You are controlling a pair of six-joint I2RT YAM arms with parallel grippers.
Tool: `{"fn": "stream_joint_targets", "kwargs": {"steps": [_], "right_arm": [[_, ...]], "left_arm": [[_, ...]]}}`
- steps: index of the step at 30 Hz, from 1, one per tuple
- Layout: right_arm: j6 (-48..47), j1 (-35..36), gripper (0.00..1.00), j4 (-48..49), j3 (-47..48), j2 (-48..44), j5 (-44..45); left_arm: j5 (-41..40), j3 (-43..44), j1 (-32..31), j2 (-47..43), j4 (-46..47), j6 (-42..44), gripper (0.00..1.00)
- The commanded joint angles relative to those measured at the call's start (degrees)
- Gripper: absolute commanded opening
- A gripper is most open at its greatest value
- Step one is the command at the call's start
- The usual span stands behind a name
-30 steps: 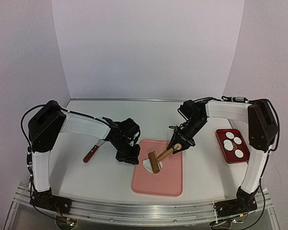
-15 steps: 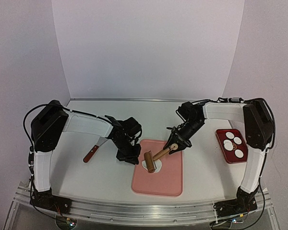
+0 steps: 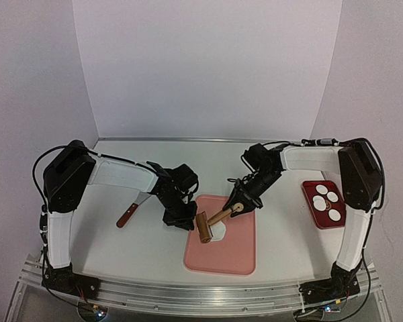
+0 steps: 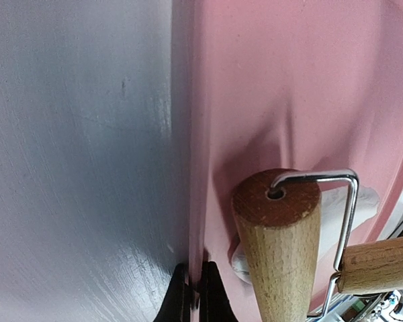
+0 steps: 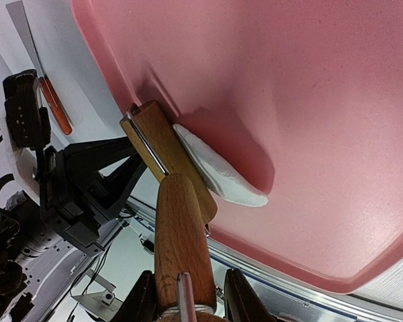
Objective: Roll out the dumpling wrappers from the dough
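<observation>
Since the earlier look, my rolling pin (image 3: 203,227) had travelled leftward over the pink mat (image 3: 230,253), from its middle to near its left edge, and my right arm had reached further in behind it. My right claw (image 5: 185,295) was clamped around the pin's wooden handle, held low and slanted so the barrel bore down flat. My left claw (image 4: 195,295) was closed tight with the mat's left rim between its tips; I judged that kept the mat from sliding under the push. The dough (image 5: 221,176) lay on the mat, touching the barrel's right side: a small white piece, pressed into a soft-edged tongue, not yet thin. Four round dumpling wrappers (image 3: 332,196) sat on the red tray (image 3: 310,194), well apart to the right.
</observation>
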Motion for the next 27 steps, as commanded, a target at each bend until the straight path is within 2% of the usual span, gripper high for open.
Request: {"fn": "stream_joint_targets", "kwargs": {"steps": [1, 10, 14, 22, 27], "right_arm": [[4.80, 0.98, 0.00, -7.34, -6.54, 5.03, 34.79], [2.92, -5.74, 0.00, -9.60, -13.01, -3.93, 37.60], [1.42, -5.23, 0.00, -9.46, -11.81, -1.32, 34.95], [1.97, 0.48, 0.00, -8.70, -5.37, 7.03, 31.63], [2.92, 1.48, 0.00, -8.46, -4.88, 8.19, 31.86]], "left_arm": [[-1.38, -1.84, -0.64, 1.43, 4.02, -2.02, 0.00], [-3.33, -3.31, -0.55, 0.03, 4.37, -2.63, 0.00], [-2.67, -3.11, -0.55, 0.47, 5.80, -2.47, 0.00], [-1.88, -2.31, -0.56, 0.88, 6.61, -2.19, 0.00], [-1.62, -1.82, -0.55, 1.09, 6.53, -2.25, 0.00]]}}
